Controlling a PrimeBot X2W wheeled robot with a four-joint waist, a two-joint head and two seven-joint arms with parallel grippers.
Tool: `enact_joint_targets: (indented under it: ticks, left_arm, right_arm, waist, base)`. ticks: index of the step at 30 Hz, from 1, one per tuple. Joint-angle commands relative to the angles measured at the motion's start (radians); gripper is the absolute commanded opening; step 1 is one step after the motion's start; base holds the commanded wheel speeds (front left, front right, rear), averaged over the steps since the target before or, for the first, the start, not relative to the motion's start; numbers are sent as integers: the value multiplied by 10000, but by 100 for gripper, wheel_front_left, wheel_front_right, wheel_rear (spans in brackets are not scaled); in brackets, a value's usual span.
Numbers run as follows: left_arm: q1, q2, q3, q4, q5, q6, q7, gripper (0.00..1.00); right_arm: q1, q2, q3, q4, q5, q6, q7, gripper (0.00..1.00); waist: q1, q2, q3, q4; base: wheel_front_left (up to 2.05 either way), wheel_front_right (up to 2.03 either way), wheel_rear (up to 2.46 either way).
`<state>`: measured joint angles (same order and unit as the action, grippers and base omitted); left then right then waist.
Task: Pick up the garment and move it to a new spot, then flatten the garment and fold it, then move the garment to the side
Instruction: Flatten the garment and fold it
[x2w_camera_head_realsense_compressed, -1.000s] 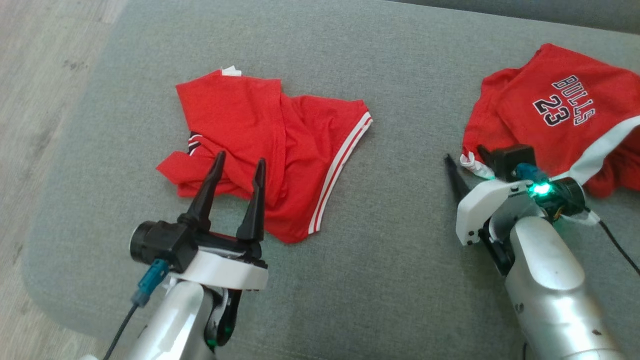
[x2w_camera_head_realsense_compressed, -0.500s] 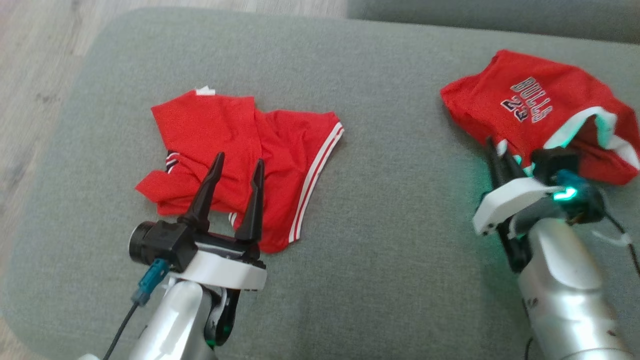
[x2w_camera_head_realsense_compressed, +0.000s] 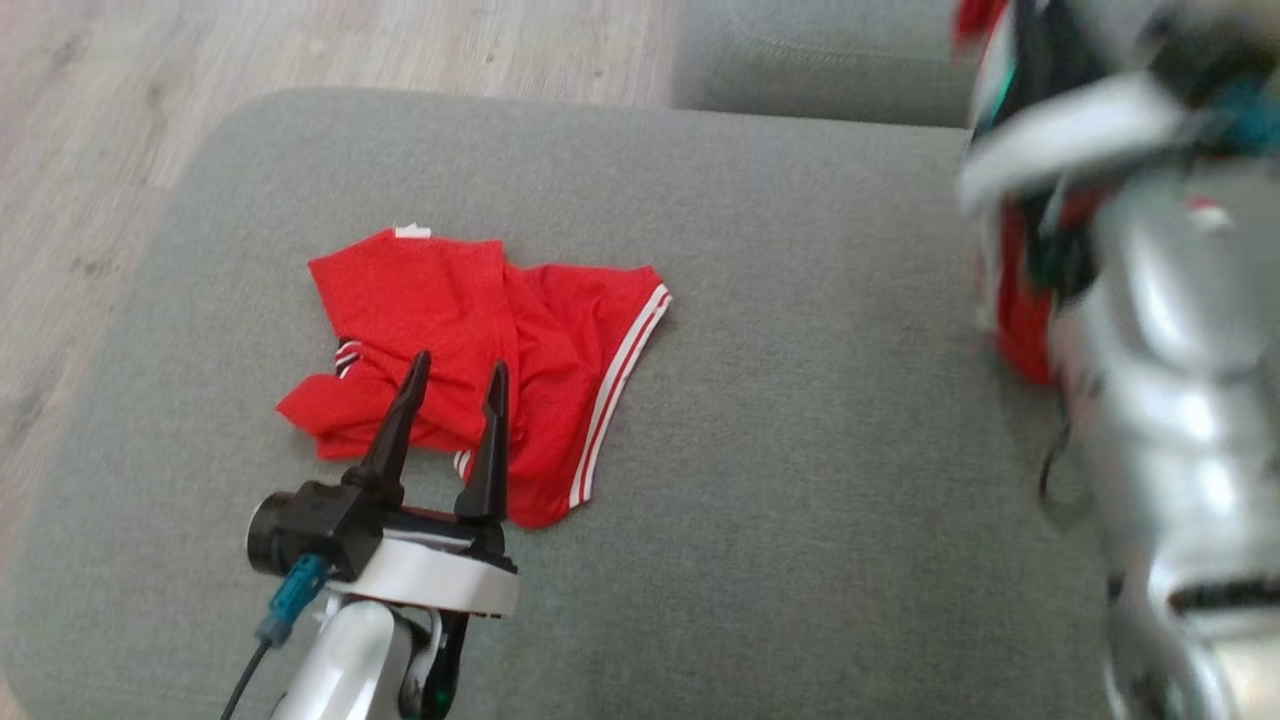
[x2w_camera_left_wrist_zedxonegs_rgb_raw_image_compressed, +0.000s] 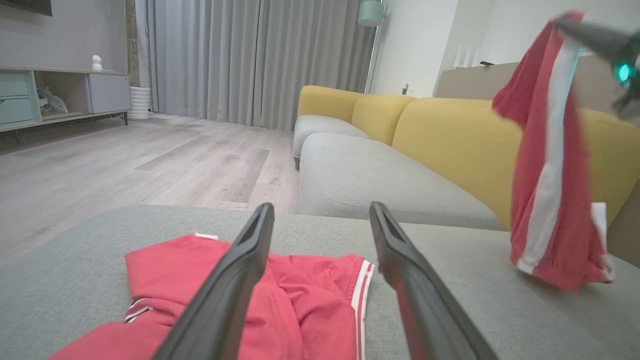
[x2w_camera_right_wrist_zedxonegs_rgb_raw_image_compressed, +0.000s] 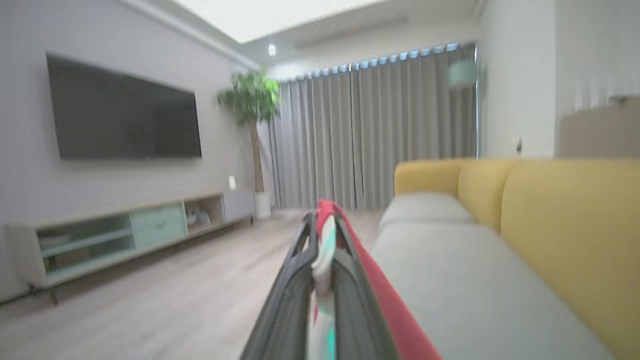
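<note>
Limp, light red mesh jersey with white trim (x2w_camera_left_wrist_zedxonegs_rgb_raw_image_compressed: 525, 150) hangs far right over the grey fabric cushion (x2w_camera_head_realsense_compressed: 800, 450), its edge pinched in the tight-closed right claw (x2w_camera_right_wrist_zedxonegs_rgb_raw_image_compressed: 322, 225) — left claw (x2w_camera_head_realsense_compressed: 459, 362) gapes empty, free to catch the hem.

Two red garments: the shorts (x2w_camera_head_realsense_compressed: 480, 330) on the left and the jersey (x2w_camera_left_wrist_zedxonegs_rgb_raw_image_compressed: 545, 165) at the right. Two grippers, the left gripper (x2w_camera_head_realsense_compressed: 459, 362) and the right gripper (x2w_camera_right_wrist_zedxonegs_rgb_raw_image_compressed: 325, 225), each with two dark fingers, four in all. One grey ottoman (x2w_camera_head_realsense_compressed: 800, 400) nearby. One sofa (x2w_camera_left_wrist_zedxonegs_rgb_raw_image_compressed: 380, 175) on the far side, with three yellow back cushions. Farther off, one television (x2w_camera_right_wrist_zedxonegs_rgb_raw_image_compressed: 125, 120), one low cabinet (x2w_camera_right_wrist_zedxonegs_rgb_raw_image_compressed: 125, 230), one potted plant (x2w_camera_right_wrist_zedxonegs_rgb_raw_image_compressed: 250, 100) and one pale green lamp (x2w_camera_left_wrist_zedxonegs_rgb_raw_image_compressed: 371, 12).
</note>
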<state>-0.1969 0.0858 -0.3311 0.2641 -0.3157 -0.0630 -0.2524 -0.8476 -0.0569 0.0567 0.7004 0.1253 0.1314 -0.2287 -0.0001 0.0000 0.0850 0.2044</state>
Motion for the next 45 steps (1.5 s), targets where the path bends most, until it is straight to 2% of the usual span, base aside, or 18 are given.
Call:
enact_joint_targets:
  ticks: [1, 5, 6, 9, 14, 21, 22, 23, 26, 31, 38, 45]
  left_arm:
    - [-176, -2, 405, -339, 92, -1, -93, 100]
    - [-9, -2, 551, -478, 128, 43, -93, 100]
    - [-9, -2, 551, -478, 128, 43, -93, 100]
    - [92, 8, 657, -581, 149, 67, -93, 100]
    - [106, 46, 639, -655, 235, 5, -93, 100]
    - [-82, 78, 586, -629, 314, -60, -93, 100]
    - [-98, 97, 595, -620, 323, -60, -93, 100]
    - [-116, 112, 596, -610, 331, -65, -93, 100]
    - [-188, 122, 593, -612, 344, -71, -93, 100]
    - [-295, 85, 540, -622, 347, -99, -93, 100]
    - [-303, 4, 467, -614, 333, -135, -93, 100]
    - [-272, -82, 351, -578, 273, -186, -93, 100]
  right_arm:
    - [-1043, 67, -46, -686, 183, -7, -173, 0]
    - [-1735, 67, -1020, -1346, 67, -7, -250, 0]
    - [-1735, 67, -1020, -1346, 67, -7, -250, 0]
    - [-1389, 52, -1994, -1782, -256, -7, -9, 0]
    - [499, -158, -2983, -2345, -592, -7, 1155, 0]
    - [3755, -14, -4239, -3129, -1289, -7, 2481, 0]
    - [4051, 11, -4356, -3209, -1445, -7, 2594, 64]
    - [4287, 32, -4506, -3274, -1574, -7, 2704, 100]
    - [4720, 58, -4698, -3520, -1915, -7, 2640, 100]
    - [4903, 63, -4394, -3784, -1706, -7, 1890, 100]
    - [5377, 65, -2733, -4644, -638, -7, 566, 100]
    - [6669, 65, -1134, -5138, 483, -7, -108, 100]
  waist:
    - [1, 0, -153, -139]
    - [1, 0, -279, -424]
    - [1, 0, -279, -424]
    - [1, 0, -312, -719]
    - [1, 0, -169, -1200]
    - [1, 0, 6, -1726]
    - [1, 0, 14, -1812]
    - [1, 0, 22, -1885]
    - [1, 0, 53, -2068]
    - [1, 0, 60, -2271]
    - [1, 0, -28, -2390]
    - [1, 0, -80, -2369]
  base:
    - [0, 0, 0]
    - [0, 0, 0]
    - [0, 0, 0]
    - [0, 0, 0]
    - [0, 0, 0]
    - [0, 0, 0]
    - [0, 0, 0]
    - [0, 0, 0]
    - [0, 0, 0]
    - [0, 0, 0]
    - [0, 0, 0]
    - [0, 0, 0]
